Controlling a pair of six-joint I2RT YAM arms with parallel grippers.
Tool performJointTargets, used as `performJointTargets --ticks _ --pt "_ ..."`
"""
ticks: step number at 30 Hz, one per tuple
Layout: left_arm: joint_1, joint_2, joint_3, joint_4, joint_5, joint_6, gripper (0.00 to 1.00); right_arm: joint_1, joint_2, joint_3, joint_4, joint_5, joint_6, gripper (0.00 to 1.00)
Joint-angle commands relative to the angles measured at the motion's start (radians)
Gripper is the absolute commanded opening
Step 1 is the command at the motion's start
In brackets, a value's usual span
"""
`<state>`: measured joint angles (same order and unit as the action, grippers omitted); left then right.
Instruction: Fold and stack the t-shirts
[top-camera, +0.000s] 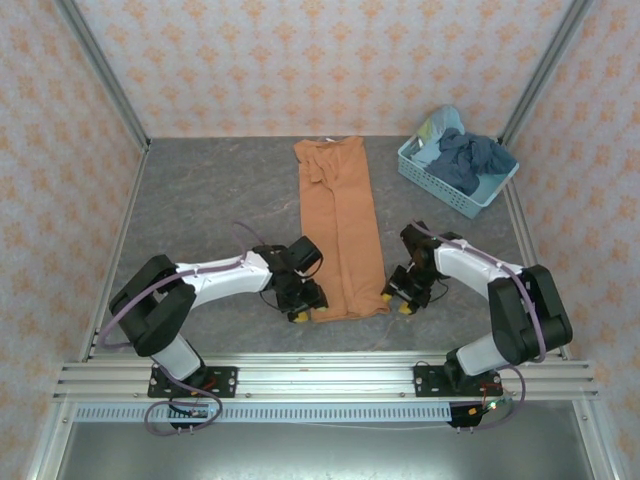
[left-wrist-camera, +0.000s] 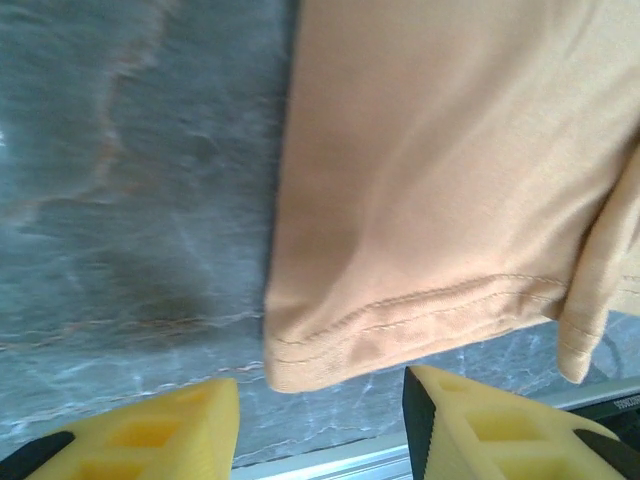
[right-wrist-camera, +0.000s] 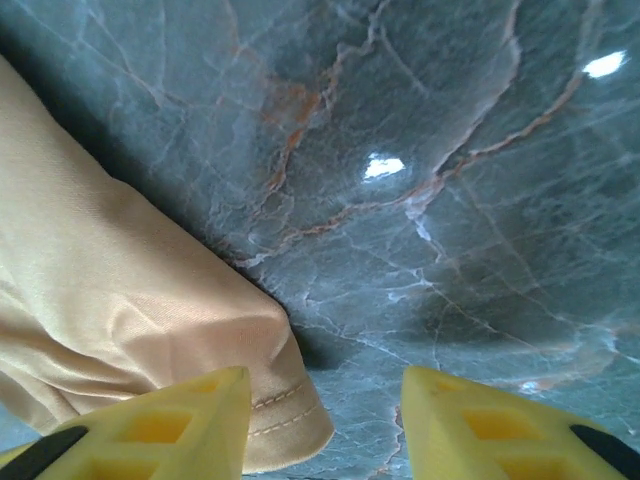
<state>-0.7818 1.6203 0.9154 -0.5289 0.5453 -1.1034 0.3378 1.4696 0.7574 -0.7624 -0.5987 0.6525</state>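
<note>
- The left gripper (top-camera: 300, 312) is released: in the left wrist view (left-wrist-camera: 320, 425) its two yellow fingers stand spread, with bare table between them and nothing held.
- Just ahead of that gap lies the near-left hem corner of the orange-tan cloth t-shirt (left-wrist-camera: 450, 180), stitched edge facing the fingers and flat on the surface. It is close to the fingertips but apart from them.
- The right gripper (top-camera: 397, 300) is likewise released: in the right wrist view (right-wrist-camera: 325, 425) its yellow fingers are spread over bare table.
- The near-right hem corner of the same t-shirt (right-wrist-camera: 110, 300) lies against the left-hand finger in that view; contact cannot be confirmed.
- In the top view the t-shirt (top-camera: 340, 230) is folded into a long narrow strip. It runs from between the two grippers toward the far wall, on the grey marbled table top (top-camera: 210, 200).
- At the far right, well apart from both grippers, stands a light-blue plastic lattice basket (top-camera: 440, 185) holding crumpled dusty blue cloth shirts (top-camera: 470, 160).
</note>
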Motion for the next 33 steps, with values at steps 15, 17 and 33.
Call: performJointTargets --ticks 15,17,33 --pt "-0.037 0.127 0.034 0.049 -0.041 -0.035 0.09 0.104 -0.012 -0.071 0.162 -0.007 0.203 0.38" --pt "-0.037 0.113 0.022 0.032 -0.052 -0.031 0.04 0.108 -0.04 -0.081 0.158 0.006 0.229 0.37" --pt "-0.037 0.044 -0.075 0.016 -0.071 -0.025 0.0 0.131 -0.107 -0.166 0.216 0.01 0.353 0.36"
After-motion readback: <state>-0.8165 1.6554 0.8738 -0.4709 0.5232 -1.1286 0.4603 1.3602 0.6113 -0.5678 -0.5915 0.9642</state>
